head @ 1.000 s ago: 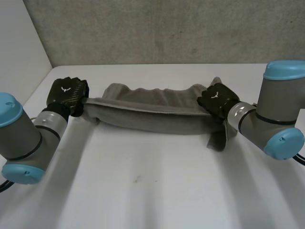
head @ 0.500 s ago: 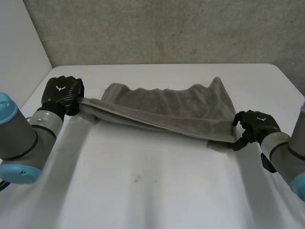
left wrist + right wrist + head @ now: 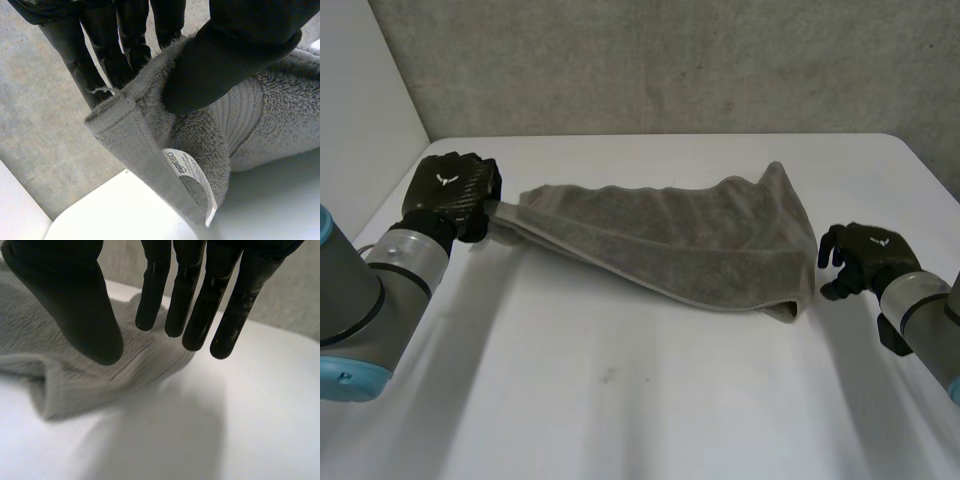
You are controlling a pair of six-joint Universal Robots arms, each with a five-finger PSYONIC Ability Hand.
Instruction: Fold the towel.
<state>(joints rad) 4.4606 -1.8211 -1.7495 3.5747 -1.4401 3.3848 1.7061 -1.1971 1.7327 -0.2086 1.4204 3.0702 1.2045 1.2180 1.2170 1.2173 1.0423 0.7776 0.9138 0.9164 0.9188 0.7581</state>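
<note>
A grey towel (image 3: 680, 240) lies folded lengthwise across the white table (image 3: 640, 400), its left end lifted. My left hand (image 3: 455, 195) is shut on that left end; in the left wrist view the thumb (image 3: 225, 55) pinches the hemmed corner (image 3: 150, 150) with its white label (image 3: 192, 175) against the fingers. My right hand (image 3: 865, 262) hovers just right of the towel's right end, apart from it. In the right wrist view its fingers (image 3: 195, 295) and thumb (image 3: 75, 305) are straight and spread, holding nothing, with the towel's right end (image 3: 100, 365) lying on the table beyond them.
A grey wall (image 3: 670, 60) runs behind the table's far edge, and a white panel (image 3: 360, 110) stands at the left. Bare tabletop stretches in front of the towel.
My right hand let go of the towel's right end and drew back to the right. The right end dropped onto the table. The left hand kept its hold and shifted slightly.
</note>
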